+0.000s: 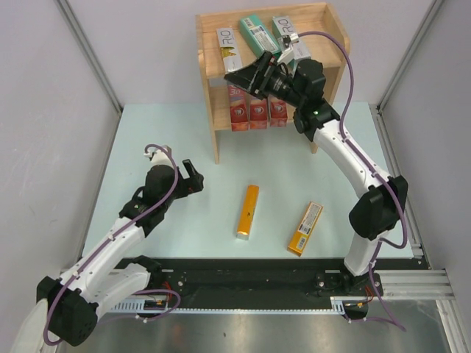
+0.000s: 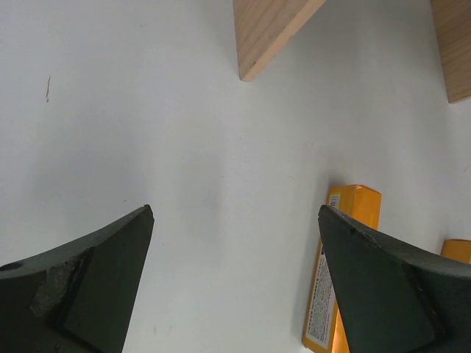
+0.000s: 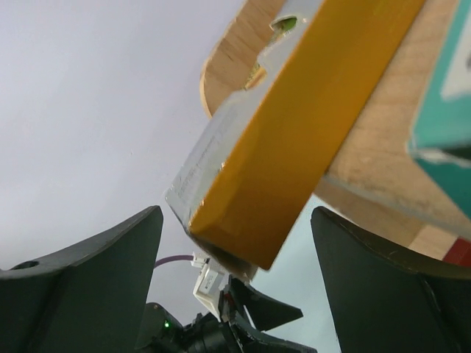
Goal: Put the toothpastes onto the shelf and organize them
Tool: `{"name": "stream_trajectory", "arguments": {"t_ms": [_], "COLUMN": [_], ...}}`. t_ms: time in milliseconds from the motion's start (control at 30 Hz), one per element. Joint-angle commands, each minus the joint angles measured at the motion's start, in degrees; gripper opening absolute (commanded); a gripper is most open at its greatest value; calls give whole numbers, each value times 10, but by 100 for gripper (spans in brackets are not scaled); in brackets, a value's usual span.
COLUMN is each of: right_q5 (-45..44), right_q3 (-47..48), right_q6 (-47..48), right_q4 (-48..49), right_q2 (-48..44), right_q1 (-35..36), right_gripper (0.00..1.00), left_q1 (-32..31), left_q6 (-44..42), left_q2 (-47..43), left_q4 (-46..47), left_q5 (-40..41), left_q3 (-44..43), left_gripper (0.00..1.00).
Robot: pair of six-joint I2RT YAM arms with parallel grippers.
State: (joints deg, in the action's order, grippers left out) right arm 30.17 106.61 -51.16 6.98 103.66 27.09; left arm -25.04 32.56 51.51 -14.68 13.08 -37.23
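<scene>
Toothpastes (image 1: 257,112) mostly stood on shelf (image 1: 212,110), upper centre; two orange cartons (image 1: 248,212) lay on desk (image 1: 176,125), lower centre. R fingers (image 3: 88,279) were spread about silver carton (image 3: 294,132), not pinching; L fingers (image 2: 81,294) spread, empty. Step judged: release. Next req.: close R again on silver carton, adjust it on shelf.

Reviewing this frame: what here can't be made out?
Top view: right arm covers the shelf's right part; cartons beneath it can't be counted.
Right wrist: silver-and-yellow carton runs off the top edge; its print is unreadable.
Left wrist: rightmost orange carton is mostly hidden by the left gripper and right edge.
</scene>
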Motion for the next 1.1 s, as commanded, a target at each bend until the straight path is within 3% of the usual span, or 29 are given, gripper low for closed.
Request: {"name": "stream_trajectory", "arguments": {"t_ms": [0,167,267,367,400,500,933,1067], "right_q5": [-25,-35,-44,-43,-43,-42,-28,-19], "right_q3": [-49,-76,-80,-76,-75,-62,65,62], "right_q6": [4,9,15,12,11,10,18,15], "right_q4": [33,44,43,48,51,52,7,9], "right_q2": [-54,-79,-86,-78,-76,-60,30,31], "right_q1": [-6,-5,-5,-5,-5,-5,-7,-7], "right_gripper": [88,87,82,69,60,51,45,45], "left_q1": [2,2,2,2,1,1,1,1], "left_q6": [4,7,8,8,8,8,6,5], "left_q2": [-11,-11,-14,-14,-15,-18,-23,-26], "left_q4": [8,7,9,9,8,6,-3,-5], "left_q5": [-6,-7,-8,-9,-8,-7,-2,0], "left_q3": [5,7,8,8,8,8,5,5], "left_gripper": [100,100,100,100,100,100,100,100]}}
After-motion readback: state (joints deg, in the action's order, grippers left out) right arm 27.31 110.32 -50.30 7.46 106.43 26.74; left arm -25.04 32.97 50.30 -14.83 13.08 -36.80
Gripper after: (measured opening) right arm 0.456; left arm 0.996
